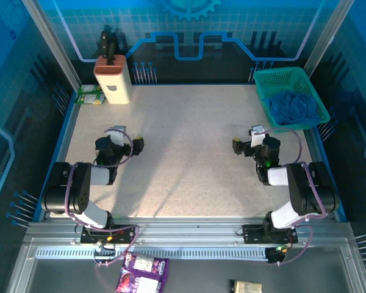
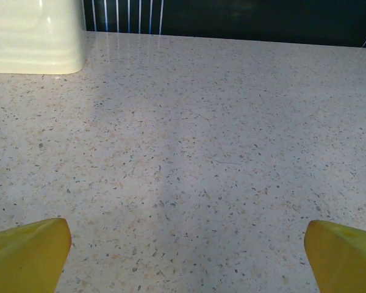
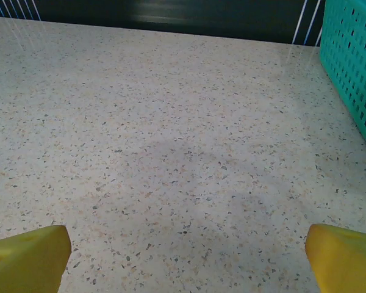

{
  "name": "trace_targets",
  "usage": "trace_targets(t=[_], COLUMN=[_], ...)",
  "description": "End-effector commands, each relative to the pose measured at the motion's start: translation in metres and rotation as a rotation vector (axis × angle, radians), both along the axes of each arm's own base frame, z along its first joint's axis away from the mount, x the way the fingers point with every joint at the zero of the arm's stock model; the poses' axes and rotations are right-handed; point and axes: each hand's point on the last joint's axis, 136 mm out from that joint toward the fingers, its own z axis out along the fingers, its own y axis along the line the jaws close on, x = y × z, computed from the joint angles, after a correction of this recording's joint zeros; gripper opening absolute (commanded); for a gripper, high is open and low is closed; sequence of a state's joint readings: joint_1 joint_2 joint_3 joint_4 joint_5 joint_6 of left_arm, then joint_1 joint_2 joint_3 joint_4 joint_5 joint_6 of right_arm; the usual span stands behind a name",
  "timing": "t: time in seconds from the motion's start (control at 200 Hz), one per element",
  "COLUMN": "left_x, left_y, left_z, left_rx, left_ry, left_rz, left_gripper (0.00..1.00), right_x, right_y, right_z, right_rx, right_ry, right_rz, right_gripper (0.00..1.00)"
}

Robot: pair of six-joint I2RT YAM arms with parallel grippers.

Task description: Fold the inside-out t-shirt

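The inside-out t-shirt (image 1: 291,107) is a crumpled blue bundle lying in the teal mesh basket (image 1: 274,79) at the back right of the table. My left gripper (image 1: 118,141) rests low over the left part of the table, far from the shirt, open with nothing between its yellow fingertips (image 2: 25,253). On the right side, a short way in front of the basket, my right gripper (image 1: 254,144) is open too, its yellow fingertips (image 3: 344,256) wide apart over bare speckled tabletop. The basket's wall (image 3: 352,61) stands ahead to its right.
A cream knife block (image 1: 113,78) with black handles stands at the back left, a green packet (image 1: 90,94) beside it. The block's base (image 2: 33,33) lies ahead of my left gripper. Snack packets (image 1: 143,273) lie below the table's front rail.
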State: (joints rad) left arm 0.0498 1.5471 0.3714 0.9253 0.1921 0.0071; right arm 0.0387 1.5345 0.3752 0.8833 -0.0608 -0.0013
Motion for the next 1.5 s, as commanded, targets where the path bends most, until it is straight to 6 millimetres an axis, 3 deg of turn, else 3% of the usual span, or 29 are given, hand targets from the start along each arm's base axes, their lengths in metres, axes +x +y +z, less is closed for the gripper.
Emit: trace_targets(t=[0.0,1.061,1.316,1.496], left_x=[0.0,0.0,-0.007,-0.013], left_y=[-0.002,0.001,0.01,0.016], left_z=[0.003,0.003,0.03,0.052], left_rx=[0.014,0.014,0.036,0.061], left_ry=[-0.027,-0.027,-0.061,-0.027], left_rz=[-0.025,-0.007,0.074,0.152], left_gripper=[0.99,0.99,0.99,0.99], right_x=[0.007,0.007,0.004,-0.001], right_y=[-0.003,-0.003,-0.002,0.004], right_z=[0.008,0.008,0.022,0.043], right_rx=[-0.009,-0.026,-0.063,-0.093], right_ry=[-0.028,-0.031,-0.044,-0.056], right_rz=[0.0,-0.017,-0.039,-0.031], right_gripper=[1.0,1.0,1.0,1.0])
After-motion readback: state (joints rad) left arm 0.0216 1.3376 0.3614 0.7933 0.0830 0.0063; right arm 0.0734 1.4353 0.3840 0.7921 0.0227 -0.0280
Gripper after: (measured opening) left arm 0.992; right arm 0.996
